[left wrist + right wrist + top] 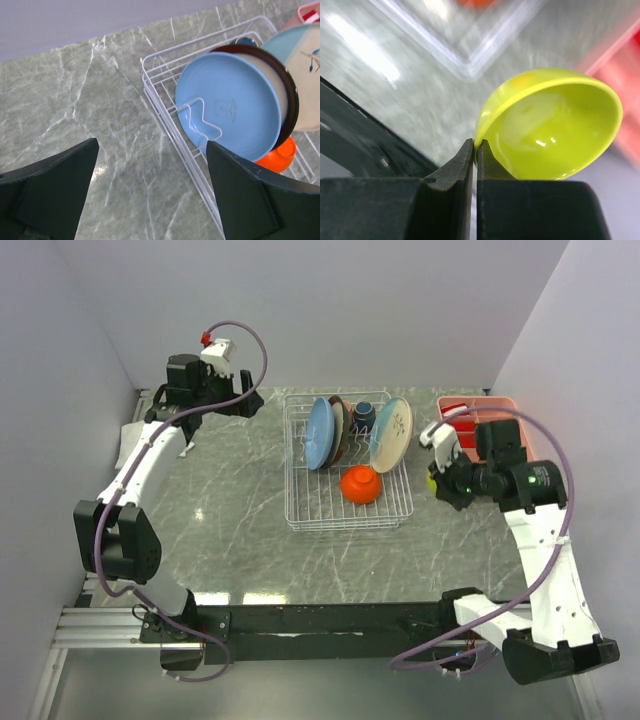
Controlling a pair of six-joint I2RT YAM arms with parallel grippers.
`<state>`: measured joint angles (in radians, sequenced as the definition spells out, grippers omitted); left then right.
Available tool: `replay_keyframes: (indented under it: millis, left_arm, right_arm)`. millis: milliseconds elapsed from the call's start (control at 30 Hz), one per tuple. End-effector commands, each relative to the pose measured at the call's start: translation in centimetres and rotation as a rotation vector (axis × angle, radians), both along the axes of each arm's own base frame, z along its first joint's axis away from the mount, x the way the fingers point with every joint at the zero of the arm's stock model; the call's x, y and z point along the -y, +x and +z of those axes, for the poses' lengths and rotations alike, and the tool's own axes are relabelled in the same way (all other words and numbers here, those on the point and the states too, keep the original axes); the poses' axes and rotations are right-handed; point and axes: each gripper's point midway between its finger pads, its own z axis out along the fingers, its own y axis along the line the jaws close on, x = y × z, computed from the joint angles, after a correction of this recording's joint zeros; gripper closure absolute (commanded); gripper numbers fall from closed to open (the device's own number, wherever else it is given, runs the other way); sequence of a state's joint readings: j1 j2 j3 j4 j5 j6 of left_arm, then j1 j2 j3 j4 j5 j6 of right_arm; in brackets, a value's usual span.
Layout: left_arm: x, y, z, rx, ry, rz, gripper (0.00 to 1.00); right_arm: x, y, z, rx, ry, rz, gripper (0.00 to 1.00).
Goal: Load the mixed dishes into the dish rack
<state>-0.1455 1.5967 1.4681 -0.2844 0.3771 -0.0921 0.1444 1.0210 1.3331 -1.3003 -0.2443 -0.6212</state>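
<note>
The white wire dish rack (300, 512) stands mid-table. In it stand a light-blue plate (319, 433), a maroon-rimmed plate (341, 430), a cream-and-blue plate (392, 434), a dark blue mug (363, 415) and an orange bowl (360, 484). My right gripper (475, 146) is shut on the rim of the yellow-green bowl (555, 130), held above the table right of the rack; only a sliver of the bowl (432, 480) shows from above. My left gripper (150, 165) is open and empty, left of the rack (165, 112), facing the blue plate (230, 107).
A pink compartment tray (478, 415) sits at the back right, just behind my right gripper. A white folded cloth (128, 445) lies at the left wall under my left arm. Walls close in the table on three sides.
</note>
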Motion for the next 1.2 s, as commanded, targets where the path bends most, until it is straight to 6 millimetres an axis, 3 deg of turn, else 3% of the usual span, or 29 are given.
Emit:
replay_keyframes:
  millis: [0,67,100,133,167,200,233,267,367,400,467,500,567,733,967,1167]
  left_arm:
    - [-0.3,2.6,0.5,0.019,-0.056,0.086,0.06]
    - [-0.5,3.6,0.3,0.002,-0.070,0.120,0.05]
    - [-1.0,3.9,0.1,-0.004,-0.058,0.154,0.06]
    - [-1.1,4.4,0.9,0.011,-0.061,0.160,0.05]
    - [-1.1,4.7,0.4,0.002,-0.053,0.162,0.05]
    - [-1.0,5.0,0.4,0.005,-0.046,0.157,0.05]
    - [-1.0,5.3,0.9,0.010,-0.038,0.152,0.05]
    - [-1.0,5.8,-0.1,-0.005,-0.013,0.144,0.06]
    - [-1.5,6.7,-0.8,-0.052,0.019,0.170,0.05]
    - [-1.4,6.7,-0.6,-0.053,0.025,0.157,0.05]
    - [-0.9,6.8,-0.3,-0.036,0.018,0.125,0.05]
    - [-0.8,6.8,-0.5,-0.033,0.018,0.118,0.05]
    - [-0.9,7.1,-1.3,-0.041,0.028,0.123,0.05]
    - [-1.6,7.9,-2.0,-0.036,0.065,0.148,0.04]
    - [-1.4,7.7,-3.1,-0.057,0.058,0.142,0.04]
    - [-1.4,7.8,-3.6,-0.055,0.066,0.142,0.04]
  right_arm:
    - [-6.2,1.6,5.0,0.054,0.309,0.154,1.00]
    - [-9.7,1.7,6.1,0.058,0.497,0.264,1.00]
    - [-11.3,3.4,7.8,0.125,0.598,0.265,1.00]
    - [-12.4,3.8,6.7,0.094,0.658,0.262,1.00]
    - [-14.1,5.0,8.5,0.172,0.747,0.344,1.00]
    - [-15.1,5.1,8.8,0.129,0.828,0.326,1.00]
    - [-15.8,5.3,7.3,0.086,0.870,0.330,1.00]
    - [-16.9,6.1,8.5,0.158,0.922,0.423,1.00]
    - [-18.1,7.3,7.0,0.073,1.044,0.389,1.00]
    - [-18.8,7.4,8.0,0.070,1.092,0.422,1.00]
    - [-20.0,8.5,7.4,0.071,1.141,0.460,1.00]
    - [-20.9,8.0,6.5,-0.020,1.189,0.429,1.00]
    - [-21.7,8.6,6.4,0.003,1.245,0.449,1.00]
    - [-24.4,7.4,3.0,-0.197,1.309,0.433,1.00]
    - [-26.1,8.1,0.7,-0.267,1.348,0.385,1.00]
    - [-27.0,8.4,-2.7,-0.333,1.339,0.287,1.00]
